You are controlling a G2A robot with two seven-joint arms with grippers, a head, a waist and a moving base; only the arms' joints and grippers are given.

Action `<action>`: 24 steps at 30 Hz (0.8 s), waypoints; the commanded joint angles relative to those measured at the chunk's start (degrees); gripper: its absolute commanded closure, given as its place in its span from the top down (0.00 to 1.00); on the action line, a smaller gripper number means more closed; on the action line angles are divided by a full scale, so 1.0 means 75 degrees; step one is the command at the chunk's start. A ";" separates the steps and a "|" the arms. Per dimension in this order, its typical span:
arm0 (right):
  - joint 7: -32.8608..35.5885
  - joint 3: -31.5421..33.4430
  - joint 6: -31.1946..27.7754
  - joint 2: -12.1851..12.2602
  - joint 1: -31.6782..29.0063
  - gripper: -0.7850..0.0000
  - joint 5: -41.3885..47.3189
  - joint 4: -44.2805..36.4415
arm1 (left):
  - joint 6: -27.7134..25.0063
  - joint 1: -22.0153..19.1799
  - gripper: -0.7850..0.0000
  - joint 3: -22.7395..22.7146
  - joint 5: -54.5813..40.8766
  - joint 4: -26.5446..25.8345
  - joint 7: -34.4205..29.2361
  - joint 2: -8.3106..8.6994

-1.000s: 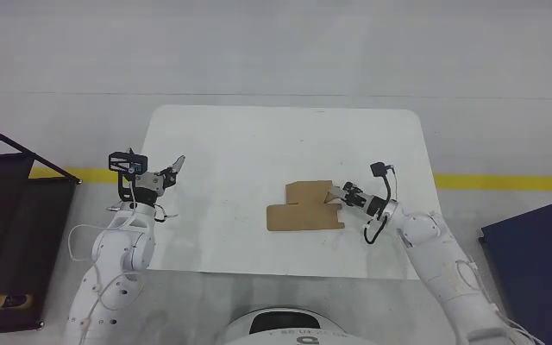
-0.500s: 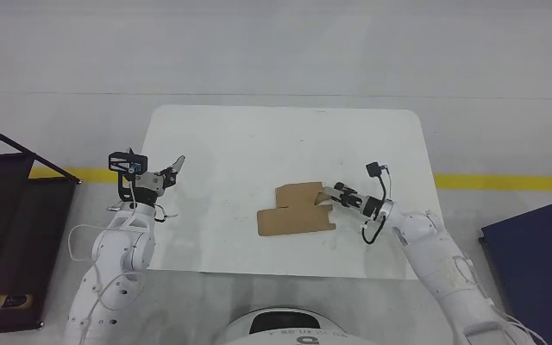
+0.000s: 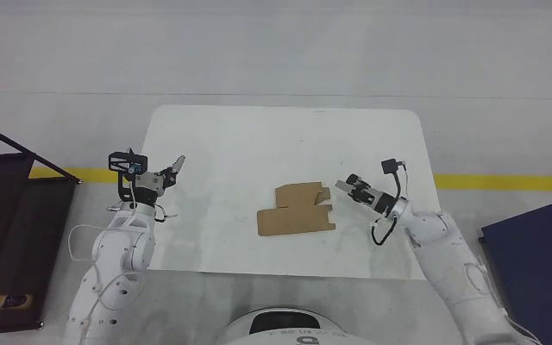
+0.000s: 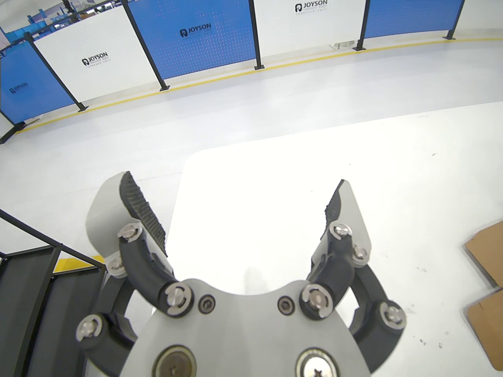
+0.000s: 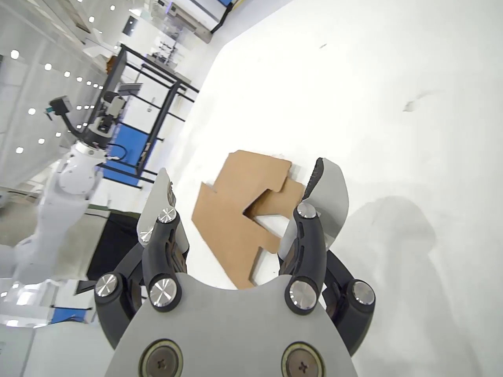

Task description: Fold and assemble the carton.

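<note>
A: Brown cardboard carton (image 3: pixel 297 210) lies flat, middle of tabletop (image 3: pixel 224 147). Not yet erected, I judge.
B: Claws?
A: Right claw (image 3: pixel 348 184) spread, empty, just beside its edge. Left claw (image 4: pixel 234 180) spread, well apart. All assembly remains.

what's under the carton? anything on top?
The carton lies flat on the white table, with nothing resting on it. One of its own flaps overlaps another panel. Anything beneath the cardboard is covered, so I can't tell.
</note>
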 commanded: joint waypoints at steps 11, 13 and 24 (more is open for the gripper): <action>0.0347 -0.0801 0.0657 -0.0156 -0.0093 0.74 0.1349 -0.0224 | 0.0000 0.0000 1.00 0.0000 0.0000 0.0000 0.0000 0.0000; 0.0417 -0.1006 0.0877 -0.0223 0.0097 0.71 0.1652 0.0026 | 0.0000 0.0000 1.00 0.0000 0.0000 0.0000 0.0000 0.0000; 0.1150 -0.1372 0.1691 -0.0297 0.0606 0.77 0.1939 0.0581 | 0.0000 0.0000 1.00 0.0000 0.0000 0.0000 0.0000 0.0000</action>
